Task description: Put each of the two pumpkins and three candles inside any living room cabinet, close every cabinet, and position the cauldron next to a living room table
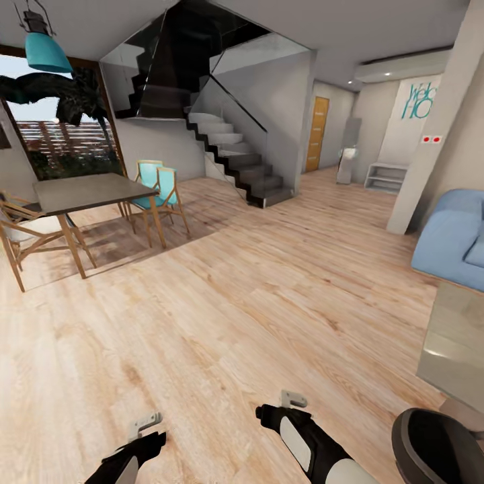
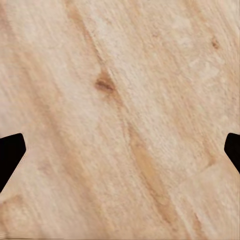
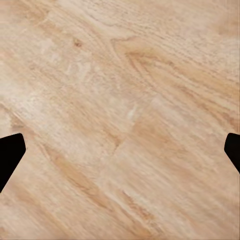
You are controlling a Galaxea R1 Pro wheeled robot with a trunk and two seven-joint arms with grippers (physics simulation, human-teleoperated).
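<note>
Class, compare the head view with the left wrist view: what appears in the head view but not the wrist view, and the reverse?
Head view alone: dining table, staircase, blue sofa, glass-topped table, a dark round object, both arms. Left wrist view alone: a close dark knot in the boards, between the open left gripper's fingertips. Shared: the wooden floor.

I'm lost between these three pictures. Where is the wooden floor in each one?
Head view: the wooden floor runs from the staircase to the bottom edge.
Left wrist view: it lies beyond the open left gripper.
Right wrist view: it lies beyond the open right gripper.
Shared landmark: the pale, knotty planks themselves.
</note>
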